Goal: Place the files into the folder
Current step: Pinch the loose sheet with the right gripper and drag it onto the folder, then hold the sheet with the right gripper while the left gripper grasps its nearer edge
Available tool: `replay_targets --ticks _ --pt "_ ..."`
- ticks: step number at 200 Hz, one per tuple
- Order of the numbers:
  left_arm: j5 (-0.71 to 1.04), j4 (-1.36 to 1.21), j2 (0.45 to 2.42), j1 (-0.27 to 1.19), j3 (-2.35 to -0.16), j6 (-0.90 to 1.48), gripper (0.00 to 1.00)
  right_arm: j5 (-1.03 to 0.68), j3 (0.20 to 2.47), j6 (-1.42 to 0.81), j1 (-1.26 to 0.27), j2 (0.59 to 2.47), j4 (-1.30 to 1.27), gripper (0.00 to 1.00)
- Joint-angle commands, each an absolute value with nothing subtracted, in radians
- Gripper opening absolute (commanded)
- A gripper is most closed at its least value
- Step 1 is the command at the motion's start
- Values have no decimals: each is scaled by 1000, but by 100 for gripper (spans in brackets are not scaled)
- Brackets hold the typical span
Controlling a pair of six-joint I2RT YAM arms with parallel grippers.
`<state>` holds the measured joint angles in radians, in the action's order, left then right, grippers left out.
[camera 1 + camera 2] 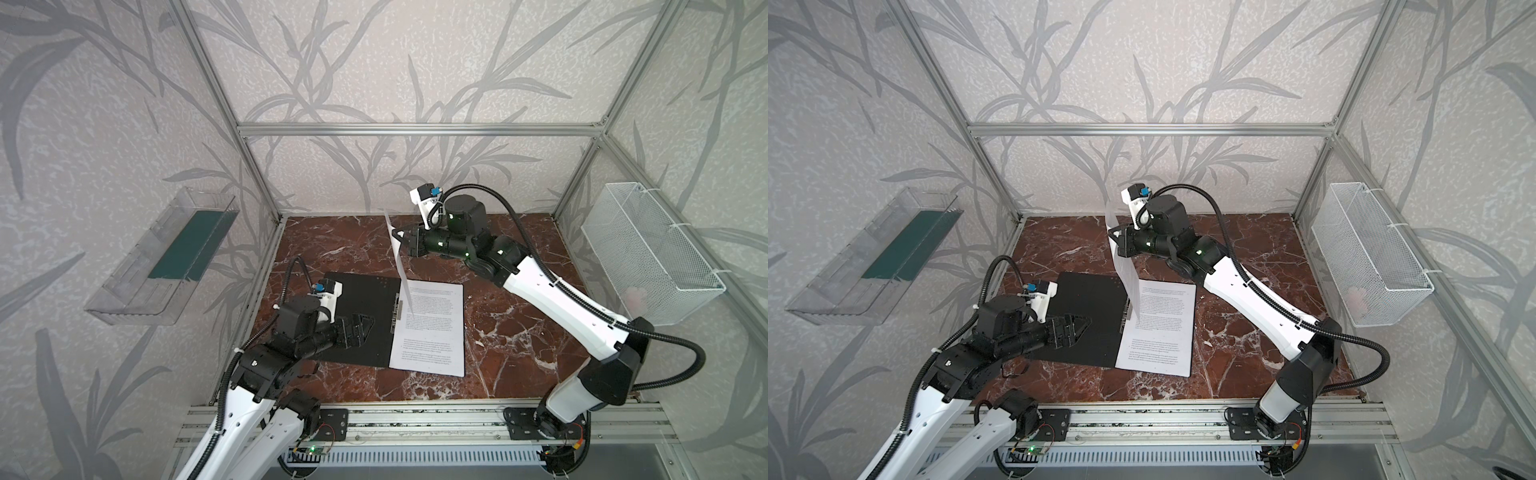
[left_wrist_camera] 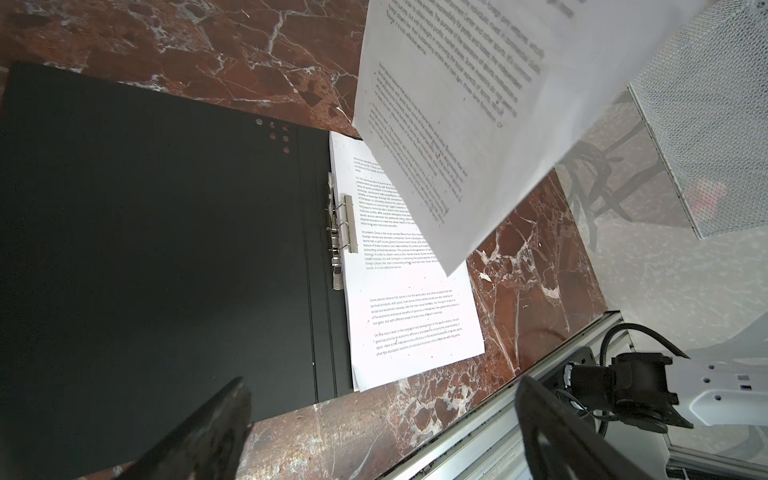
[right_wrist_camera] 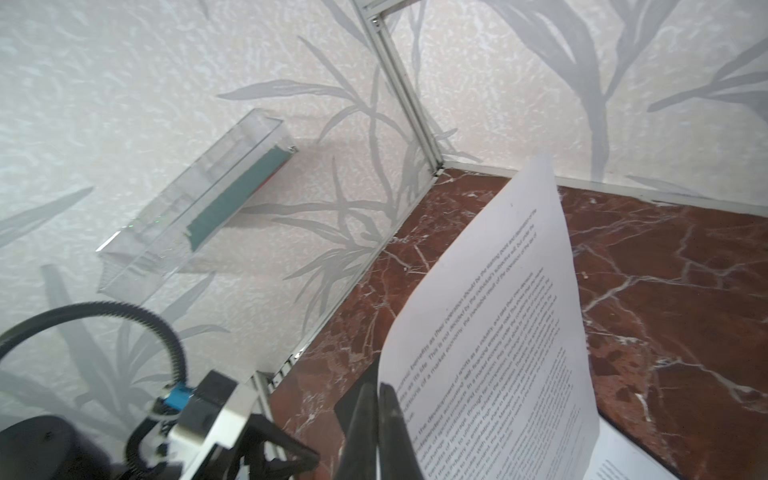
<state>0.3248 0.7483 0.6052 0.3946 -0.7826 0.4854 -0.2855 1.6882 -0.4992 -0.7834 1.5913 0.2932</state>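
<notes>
The folder (image 1: 357, 307) (image 1: 1088, 307) (image 2: 166, 249) lies open on the marble table, black inside facing up. A stack of printed white files (image 1: 432, 332) (image 1: 1158, 332) (image 2: 415, 316) rests on its right half beside the metal spine clip (image 2: 343, 224). My right gripper (image 1: 398, 239) (image 1: 1115, 237) (image 3: 378, 390) is shut on the edge of one more printed sheet (image 1: 398, 257) (image 2: 478, 104) (image 3: 498, 332). That sheet hangs nearly upright above the spine. My left gripper (image 1: 368, 330) (image 1: 1084, 326) (image 2: 382, 382) hovers open and empty over the folder's left black flap.
A clear plastic tray (image 1: 166, 257) holding a dark green slab hangs on the left wall. A white wire basket (image 1: 648, 253) hangs on the right wall. An aluminium rail (image 1: 415, 424) runs along the table's front edge. Bare marble (image 1: 519, 332) lies right of the folder.
</notes>
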Motion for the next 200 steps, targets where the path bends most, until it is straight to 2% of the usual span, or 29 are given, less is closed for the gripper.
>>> replay_targets --ticks 1,48,75,106,152,200 --pt "260 767 572 379 -780 491 99 -363 1658 -554 -798 1525 277 0" --pt "211 762 496 340 -771 500 99 -394 1508 -629 -782 1443 227 0" --pt "235 759 511 335 -770 497 99 -459 1365 -709 -697 1427 188 0" --pt "280 753 564 336 -776 492 99 -537 1228 -668 -587 1436 204 0" --pt "445 580 673 343 -690 612 99 -619 1168 -534 -446 1548 245 0" --pt "419 438 716 391 -559 712 99 -662 1294 -466 -441 1793 305 0"
